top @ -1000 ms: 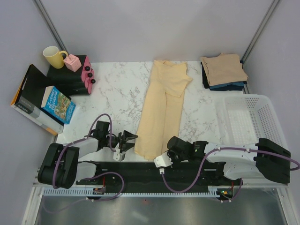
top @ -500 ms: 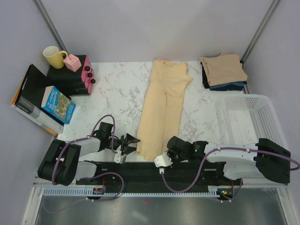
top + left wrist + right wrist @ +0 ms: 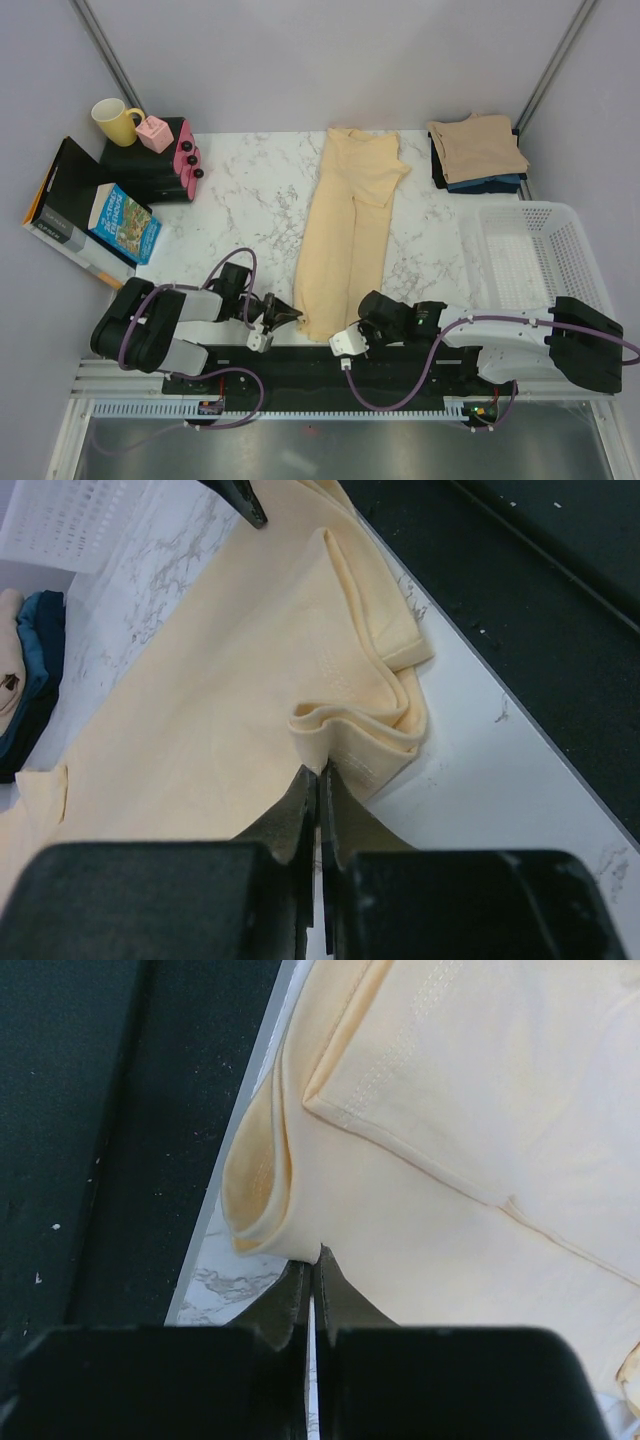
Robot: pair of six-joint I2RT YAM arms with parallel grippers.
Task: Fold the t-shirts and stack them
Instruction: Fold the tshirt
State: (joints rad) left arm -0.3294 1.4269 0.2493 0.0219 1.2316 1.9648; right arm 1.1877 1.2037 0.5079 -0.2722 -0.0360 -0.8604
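Note:
A pale yellow t-shirt (image 3: 345, 225), folded lengthwise into a long strip, lies down the middle of the marble table. Its bottom hem reaches the near edge. My left gripper (image 3: 320, 772) is shut on the bunched near-left hem corner (image 3: 360, 730); in the top view it (image 3: 293, 316) sits at the strip's left end. My right gripper (image 3: 316, 1252) is shut on the near-right hem corner, where the cloth curls into a roll (image 3: 260, 1185). At the back right lies a folded stack, a tan t-shirt (image 3: 478, 145) over navy and teal ones (image 3: 487, 184).
A white mesh basket (image 3: 530, 260) stands at the right. At the back left are a yellow mug (image 3: 115, 120), pink items (image 3: 185, 155) on a black box, and books (image 3: 120, 222). The black mounting rail (image 3: 300, 365) runs just behind the table's near edge.
My left gripper slid right to the shirt's near-left hem corner and closed on it. The right gripper stayed shut on its corner.

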